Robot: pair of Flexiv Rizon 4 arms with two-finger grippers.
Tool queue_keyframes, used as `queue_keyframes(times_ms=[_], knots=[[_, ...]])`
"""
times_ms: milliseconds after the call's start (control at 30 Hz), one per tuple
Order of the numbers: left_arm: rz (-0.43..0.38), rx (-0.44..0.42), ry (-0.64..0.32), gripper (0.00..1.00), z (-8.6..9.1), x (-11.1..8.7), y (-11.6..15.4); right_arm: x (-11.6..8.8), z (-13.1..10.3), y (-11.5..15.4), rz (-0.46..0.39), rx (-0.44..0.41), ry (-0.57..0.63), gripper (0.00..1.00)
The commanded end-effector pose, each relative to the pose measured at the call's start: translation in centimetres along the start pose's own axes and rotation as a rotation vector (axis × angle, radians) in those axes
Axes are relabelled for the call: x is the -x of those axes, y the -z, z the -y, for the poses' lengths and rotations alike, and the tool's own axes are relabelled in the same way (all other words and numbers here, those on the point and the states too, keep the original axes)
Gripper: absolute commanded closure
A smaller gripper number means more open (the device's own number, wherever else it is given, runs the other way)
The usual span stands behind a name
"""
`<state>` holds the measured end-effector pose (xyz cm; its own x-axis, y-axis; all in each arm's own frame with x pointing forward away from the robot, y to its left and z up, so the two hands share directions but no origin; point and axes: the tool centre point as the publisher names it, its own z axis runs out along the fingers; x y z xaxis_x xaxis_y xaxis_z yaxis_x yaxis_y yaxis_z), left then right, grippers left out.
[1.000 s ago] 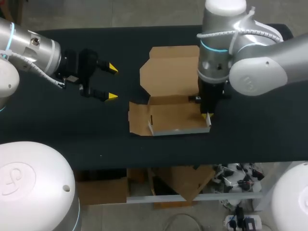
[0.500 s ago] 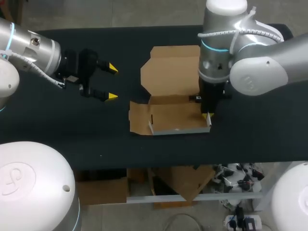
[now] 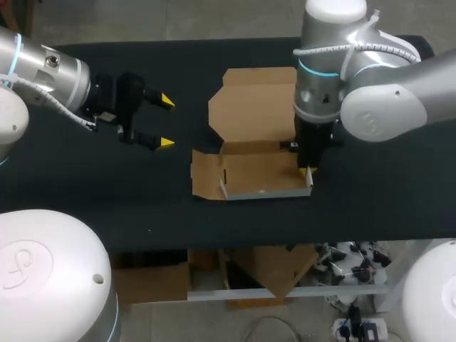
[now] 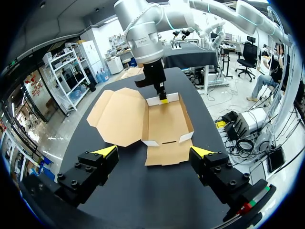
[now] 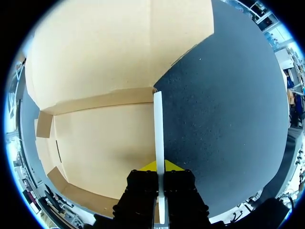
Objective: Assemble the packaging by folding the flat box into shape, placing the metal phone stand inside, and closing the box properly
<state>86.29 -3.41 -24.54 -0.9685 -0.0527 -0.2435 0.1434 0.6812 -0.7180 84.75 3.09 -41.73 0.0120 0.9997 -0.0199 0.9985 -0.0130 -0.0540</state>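
One flat-cut box (image 3: 256, 142) of smooth brown card lies partly folded near the middle of the matte black worktop (image 3: 370, 199). Its shallow rectangular tray (image 3: 260, 174), with low white-faced walls, sits toward the worktop's near edge. The broad lid (image 3: 253, 107), with angled corners, lies open and flat toward the far edge. A side flap (image 3: 205, 174) spreads toward the left edge. The tray's floor shows plain brown card. Your right pincer (image 3: 308, 173) points straight down, clamped on the box at the tray's thin right wall (image 5: 158, 124), one finger on each side. Your left pincer (image 3: 165, 121) hovers nearer the left edge, its yellow tips spread wide apart, well apart from the box.
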Motion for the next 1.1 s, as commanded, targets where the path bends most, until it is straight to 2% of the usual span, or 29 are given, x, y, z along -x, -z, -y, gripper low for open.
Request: queue_keyframes(times_ms=[33,133,233,267,333,400,433,500,533,600,633,700,767,900,1033,1100], knots=[[-0.003,0.003,0.001,0.0,0.0,0.0,0.1,0.0,0.0,0.0,0.0,0.0,-0.001,1.0],[-0.007,0.022,0.039,0.0,0.3,0.1,0.0,0.0,0.0,0.0,0.0,0.0,-0.001,1.0],[0.024,0.106,0.177,0.0,0.9,-0.4,-0.2,0.0,0.0,0.0,0.0,0.0,-0.001,1.0],[0.037,0.146,0.258,0.0,1.2,-0.6,-0.2,0.0,0.0,0.0,0.0,0.0,-0.001,1.0],[0.06,0.166,0.356,0.0,1.4,-1.0,-0.1,0.0,0.0,0.0,0.0,0.0,-0.001,1.0],[0.105,0.232,0.516,0.0,1.5,-1.2,-0.1,0.0,0.0,0.0,0.0,0.0,-0.001,1.0],[0.137,0.241,0.563,0.0,1.5,-1.5,-0.2,0.0,0.0,0.0,0.0,0.0,-0.001,1.0],[0.209,0.317,0.702,0.0,1.5,-1.8,-0.5,0.0,0.0,0.0,0.0,0.0,-0.001,1.0],[0.218,0.309,0.748,0.0,1.4,-2.1,-0.6,0.0,0.0,0.0,0.0,0.0,-0.001,1.0],[0.252,0.362,0.901,0.0,1.1,-2.5,-0.8,0.0,0.0,0.0,0.0,0.0,-0.001,1.0],[0.242,0.366,0.949,0.0,0.9,-2.8,-0.9,0.0,0.0,0.0,0.0,0.0,-0.001,1.0],[0.29,0.407,1.075,0.0,0.5,-3.3,-1.2,0.0,0.0,0.0,0.0,0.0,-0.001,1.0],[0.291,0.43,1.19,0.0,0.2,-3.8,-1.6,0.0,0.0,0.0,0.0,0.0,-0.001,1.0],[0.272,0.457,1.36,0.0,-0.6,-4.4,-2.6,0.0,0.0,0.0,0.0,0.0,-0.001,1.0],[0.238,0.46,1.474,0.0,-1.3,-4.9,-3.8,0.0,0.0,0.0,0.0,0.0,-0.001,1.0],[0.253,0.466,1.527,0.0,-1.5,-5.1,-4.2,0.0,0.0,0.0,0.0,0.0,-0.001,1.0]])
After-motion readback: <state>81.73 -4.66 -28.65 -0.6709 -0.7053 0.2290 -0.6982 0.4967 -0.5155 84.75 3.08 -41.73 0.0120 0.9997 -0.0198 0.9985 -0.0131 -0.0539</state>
